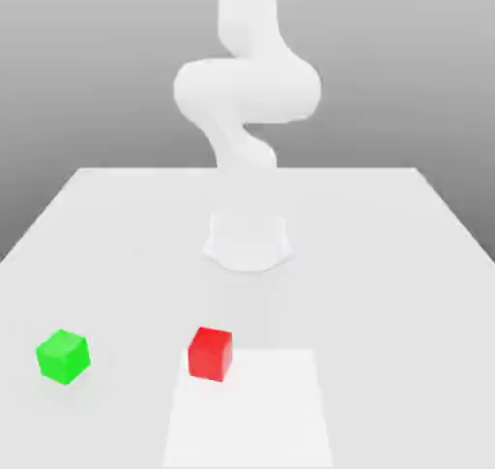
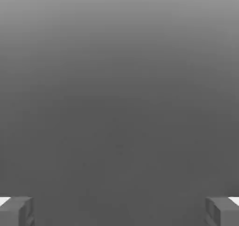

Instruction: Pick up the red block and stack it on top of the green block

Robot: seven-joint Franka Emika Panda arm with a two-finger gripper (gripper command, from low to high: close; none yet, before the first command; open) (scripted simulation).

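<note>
A red block (image 1: 210, 353) sits on the white table near the front, just left of centre in the exterior view. A green block (image 1: 64, 356) rests on the table further toward the exterior view's left, about level with the red one and well apart from it. In the hand view my gripper (image 2: 119, 211) is open, its two grey fingertips (image 2: 16, 211) standing far apart with nothing between them, and behind them lies plain grey background. The white arm (image 1: 247, 100) rises from its base at the table's middle.
The arm's round base (image 1: 247, 243) stands on the white table (image 1: 387, 264) behind the blocks. A brighter white rectangular patch (image 1: 249, 409) lies on the tabletop at the front, its corner next to the red block.
</note>
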